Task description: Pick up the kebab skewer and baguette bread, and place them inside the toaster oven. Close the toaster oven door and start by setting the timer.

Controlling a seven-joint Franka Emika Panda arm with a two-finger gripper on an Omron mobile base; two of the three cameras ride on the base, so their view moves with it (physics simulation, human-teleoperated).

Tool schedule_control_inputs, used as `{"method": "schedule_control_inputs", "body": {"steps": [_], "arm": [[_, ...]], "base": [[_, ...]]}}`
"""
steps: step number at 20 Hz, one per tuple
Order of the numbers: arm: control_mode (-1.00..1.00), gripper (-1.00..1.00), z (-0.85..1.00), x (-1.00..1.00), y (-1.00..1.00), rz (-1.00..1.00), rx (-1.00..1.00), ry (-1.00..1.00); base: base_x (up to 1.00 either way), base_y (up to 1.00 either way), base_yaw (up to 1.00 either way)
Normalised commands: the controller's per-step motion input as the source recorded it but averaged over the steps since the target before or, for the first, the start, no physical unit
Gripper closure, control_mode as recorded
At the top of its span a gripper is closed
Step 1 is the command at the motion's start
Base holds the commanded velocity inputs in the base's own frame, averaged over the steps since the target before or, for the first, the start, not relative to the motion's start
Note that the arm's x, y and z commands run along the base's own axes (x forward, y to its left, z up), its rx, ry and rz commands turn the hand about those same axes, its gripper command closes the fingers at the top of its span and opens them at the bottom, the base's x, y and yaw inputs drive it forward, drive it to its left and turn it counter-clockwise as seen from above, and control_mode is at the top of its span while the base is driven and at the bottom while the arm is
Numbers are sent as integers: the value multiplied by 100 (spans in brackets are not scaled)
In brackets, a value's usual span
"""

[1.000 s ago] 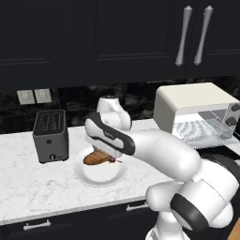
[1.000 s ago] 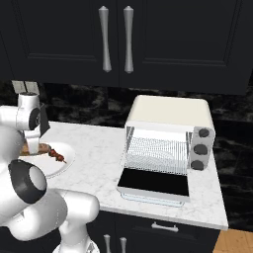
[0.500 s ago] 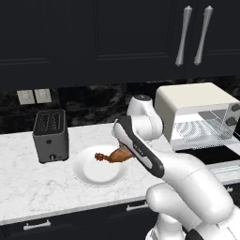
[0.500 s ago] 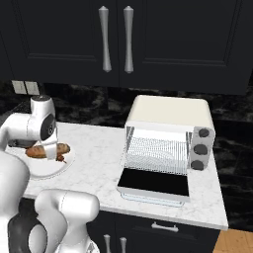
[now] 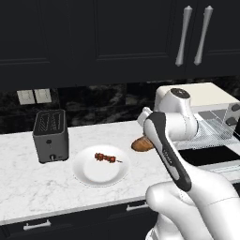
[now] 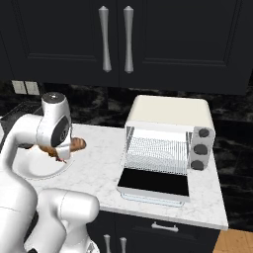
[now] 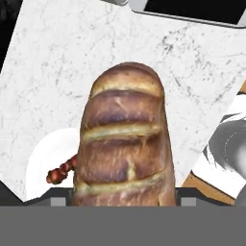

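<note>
My gripper is shut on the baguette bread, a golden-brown loaf held above the counter just right of the white plate. In the hand view the baguette bread hides the fingertips. The kebab skewer lies on the plate, and it shows past the loaf in the hand view. The toaster oven stands to the right with the toaster oven door folded down flat and the wire rack exposed. Dark knobs sit on its right panel.
A dark grey slot toaster stands left of the plate. Black upper cabinets with bar handles hang over the white marble counter. Wall outlets sit behind the slot toaster.
The arm has swung right from over the plate, carrying the baguette off it toward the toaster oven. The kebab skewer has stayed on the plate.
</note>
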Motion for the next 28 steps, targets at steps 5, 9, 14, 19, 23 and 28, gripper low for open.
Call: {"method": "schedule_control_inputs", "body": {"steps": [5,9,14,19,23,28], "arm": [[-100,100,36,-17,-96,-13,6,-6],[-100,100,14,-9,-97,-12,5,-8],[-100,100,5,0,-96,-16,3,-2],[-100,100,0,0,-100,-9,4,-10],[-100,100,-5,39,-91,-1,4,-1],[-100,100,-2,62,-77,0,2,0]], "base": [[0,0,0],[0,0,0],[0,0,0],[0,0,0],[0,0,0],[0,0,0]]}}
